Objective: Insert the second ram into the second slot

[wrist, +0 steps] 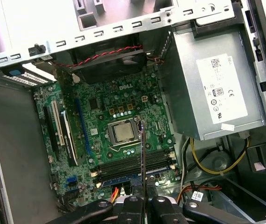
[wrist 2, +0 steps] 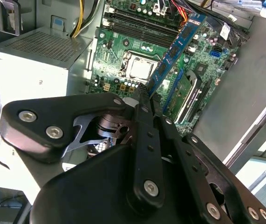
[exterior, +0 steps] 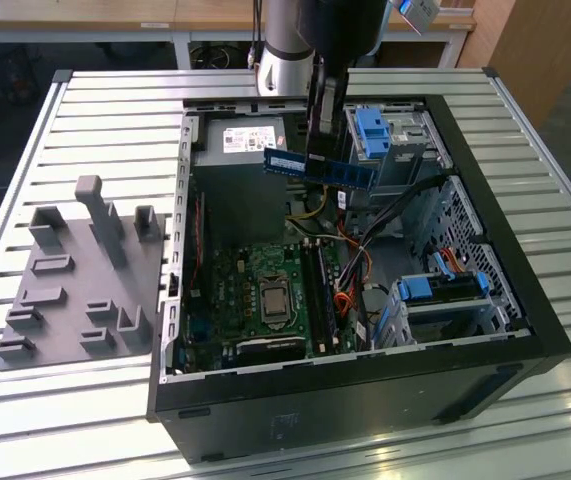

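The computer case (exterior: 365, 395) lies open side up on the slatted counter (exterior: 115, 120), its black rim ringing the cavity. Inside, the power supply (exterior: 240, 150) fills the far corner on the exterior view's left. A drive cage (exterior: 395, 140) with blue tabs fills the far corner on the right. The second ram (exterior: 320, 168) hangs over the gap between them, at about rim height as far as I can judge, with free air around it. Loose cables (exterior: 375, 215) cross the space below, between the stick and the motherboard (exterior: 255, 290). The memory slots (exterior: 320, 295) run beside the processor socket, well apart from the stick. A grey fixture plate (exterior: 65, 290) sits on the counter beside the case, away from the arm.

The arm (exterior: 285, 40) comes in from the far edge with its wrist pointing down into the case. The tool (exterior: 320, 150) is closed on the second ram, its fingers (wrist 2: 141, 105) pinching the board near the middle of its length.

The stick is a thin, long, dark-blue board with a white sticker toward one end and a row of small dark chips. It is held roughly level and lies across the slots' direction rather than along it. In the first wrist view it shows edge-on — a thin dark line (wrist: 142, 158) over the slots (wrist: 133, 167).
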`<action>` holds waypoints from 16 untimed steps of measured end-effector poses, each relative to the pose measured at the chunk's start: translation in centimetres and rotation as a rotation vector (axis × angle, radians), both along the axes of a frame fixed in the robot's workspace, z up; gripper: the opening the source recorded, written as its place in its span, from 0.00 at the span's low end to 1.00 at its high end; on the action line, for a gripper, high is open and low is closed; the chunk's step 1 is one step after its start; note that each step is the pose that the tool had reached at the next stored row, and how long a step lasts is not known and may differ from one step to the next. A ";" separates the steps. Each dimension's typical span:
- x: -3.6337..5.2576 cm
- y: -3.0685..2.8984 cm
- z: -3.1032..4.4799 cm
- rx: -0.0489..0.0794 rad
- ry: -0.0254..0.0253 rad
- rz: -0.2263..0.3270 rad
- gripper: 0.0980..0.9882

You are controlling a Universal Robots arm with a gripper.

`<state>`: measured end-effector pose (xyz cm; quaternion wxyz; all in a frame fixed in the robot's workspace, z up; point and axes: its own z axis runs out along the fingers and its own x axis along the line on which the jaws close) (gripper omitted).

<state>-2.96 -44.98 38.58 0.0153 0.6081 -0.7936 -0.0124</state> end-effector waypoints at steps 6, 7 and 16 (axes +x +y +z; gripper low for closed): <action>0.00 0.00 0.00 0.000 0.0000 -0.033 0.04; 0.00 0.01 0.00 0.000 0.0000 -0.043 0.04; 0.01 0.06 0.00 0.000 0.0000 -0.097 0.04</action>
